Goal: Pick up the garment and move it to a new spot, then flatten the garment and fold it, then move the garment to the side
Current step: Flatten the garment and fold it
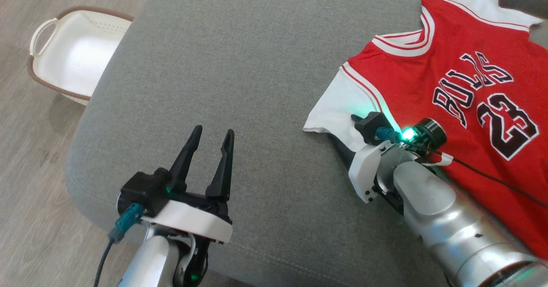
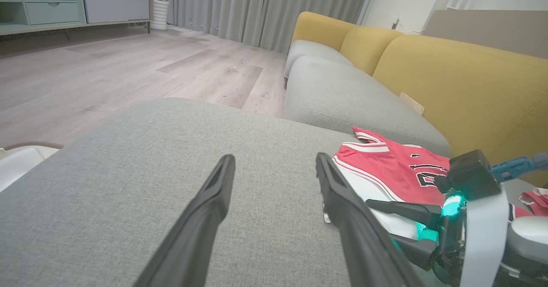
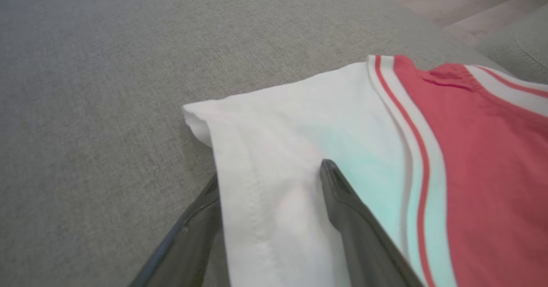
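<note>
The garment (image 1: 449,85) is a red jersey with white sleeves, spread face up on the right side of a grey cushion (image 1: 239,64). Its near white sleeve (image 3: 278,120) lies between the fingers of my right gripper (image 3: 270,173). The jaws stand open, with one finger (image 3: 342,201) on top of the cloth and the other tucked under the sleeve's edge. My left gripper (image 1: 214,130) hovers open over bare cushion to the left, well apart from the jersey (image 2: 394,167), with nothing between its fingers.
A white basket (image 1: 72,51) with a brown rim sits on the wood floor at the cushion's far left. A yellow sofa back (image 2: 462,77) rises behind the jersey. Open grey cushion stretches between the two grippers.
</note>
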{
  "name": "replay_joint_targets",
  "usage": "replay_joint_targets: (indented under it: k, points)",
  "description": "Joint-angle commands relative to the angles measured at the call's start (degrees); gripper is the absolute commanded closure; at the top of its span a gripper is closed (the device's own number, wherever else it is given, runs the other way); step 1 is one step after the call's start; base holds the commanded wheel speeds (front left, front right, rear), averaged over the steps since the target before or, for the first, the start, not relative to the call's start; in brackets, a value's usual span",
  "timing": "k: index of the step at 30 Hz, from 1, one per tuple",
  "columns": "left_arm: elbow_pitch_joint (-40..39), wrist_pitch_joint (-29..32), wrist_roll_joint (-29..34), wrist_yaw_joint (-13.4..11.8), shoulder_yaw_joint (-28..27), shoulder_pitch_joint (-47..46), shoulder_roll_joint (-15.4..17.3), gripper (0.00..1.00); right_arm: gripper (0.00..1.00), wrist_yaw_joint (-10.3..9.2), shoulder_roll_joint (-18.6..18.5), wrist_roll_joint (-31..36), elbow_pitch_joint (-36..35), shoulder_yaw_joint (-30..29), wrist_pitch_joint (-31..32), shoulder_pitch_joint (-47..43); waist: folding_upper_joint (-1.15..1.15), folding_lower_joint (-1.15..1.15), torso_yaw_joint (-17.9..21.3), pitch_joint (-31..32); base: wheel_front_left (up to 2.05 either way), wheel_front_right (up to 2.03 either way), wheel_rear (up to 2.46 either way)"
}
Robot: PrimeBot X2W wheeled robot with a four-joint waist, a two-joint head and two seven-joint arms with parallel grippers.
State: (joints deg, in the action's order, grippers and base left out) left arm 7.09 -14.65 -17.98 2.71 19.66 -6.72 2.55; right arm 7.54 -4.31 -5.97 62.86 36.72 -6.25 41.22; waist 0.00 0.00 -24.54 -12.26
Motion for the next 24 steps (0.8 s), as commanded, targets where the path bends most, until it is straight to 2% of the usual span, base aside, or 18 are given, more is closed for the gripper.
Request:
replay_joint_targets:
  k: [1, 2, 3, 4, 5, 12, 18, 19, 22, 23, 24]
  points:
    - [-1.97, -0.35, -0.36, -0.23, -1.61, -2.29, 0.32, 0.00, 0.00, -0.05, 1.21, 0.40, -0.22, 0.59, -0.52, 1.06, 0.00, 0.00, 0.13, -0.15, 0.00, 0.00, 0.00]
    - [-1.97, -0.35, -0.39, -0.23, -1.57, -2.35, 0.32, 0.00, 0.00, -0.05, 1.28, 0.30, 0.27, 0.52, -0.67, 1.32, 0.00, 0.00, 0.21, -0.26, 0.00, 0.00, 0.00]
    - [-1.96, -0.35, -0.42, -0.24, -1.54, -2.42, 0.32, 0.00, 0.09, -0.05, 1.33, -0.06, 0.78, 0.28, -0.71, 1.51, 0.00, 0.00, 0.29, -0.34, 0.00, 0.00, 0.00]
    - [-1.94, -0.35, -0.43, -0.26, -1.53, -2.48, 0.32, 0.00, 0.80, -0.05, 1.36, -0.44, 1.11, 0.11, -0.97, 1.67, 0.00, 0.00, 0.36, -0.38, 0.00, 0.00, 0.00]
    - [-1.88, -0.35, -0.45, -0.25, -1.49, -2.56, 0.32, 0.00, 1.00, -0.05, 1.39, -1.10, 0.93, 0.25, -1.34, 1.56, 0.00, 0.00, 0.37, -0.38, 0.00, 0.00, 0.00]
    - [-1.32, -0.35, -0.24, -0.22, -1.71, -2.61, 0.32, 0.00, 1.00, -0.05, 1.42, -8.03, -5.04, 6.44, -2.70, -0.41, 0.00, 0.00, 1.12, 0.64, 0.00, 0.00, 0.00]
    - [-1.08, -0.35, 0.13, -0.15, -2.19, -2.08, 0.32, 0.00, 1.00, -0.05, 1.43, -16.20, -13.09, 16.41, -2.76, -2.43, 0.00, 0.00, 2.52, 2.29, 0.00, 0.00, 0.00]
    - [-1.04, -0.35, 0.25, -0.12, -2.31, -1.87, 0.32, 0.00, 1.00, -0.05, 1.43, -18.86, -15.40, 20.01, -2.47, -2.86, 0.00, 0.00, 3.05, 2.82, 0.00, 0.00, 0.00]
    - [-0.95, -0.35, 0.48, -0.09, -2.54, -1.55, 0.32, 0.00, 1.00, -0.05, 1.43, -21.65, -16.49, 24.17, -1.46, -2.97, 0.00, 0.00, 3.93, 3.57, 0.00, 0.00, 0.00]
    - [-0.92, -0.35, 0.57, -0.06, -2.60, -1.46, 0.32, 0.00, 0.92, -0.05, 1.43, -22.09, -16.49, 25.24, -1.51, -2.85, 0.00, 0.00, 4.20, 3.80, 0.00, 0.00, 0.00]
    - [-0.90, -0.35, 0.65, -0.05, -2.66, -1.37, 0.32, 0.00, 0.00, -0.05, 1.43, -22.60, -16.33, 25.96, -1.66, -2.78, 0.00, 0.00, 4.49, 4.04, 0.00, 0.00, 0.00]
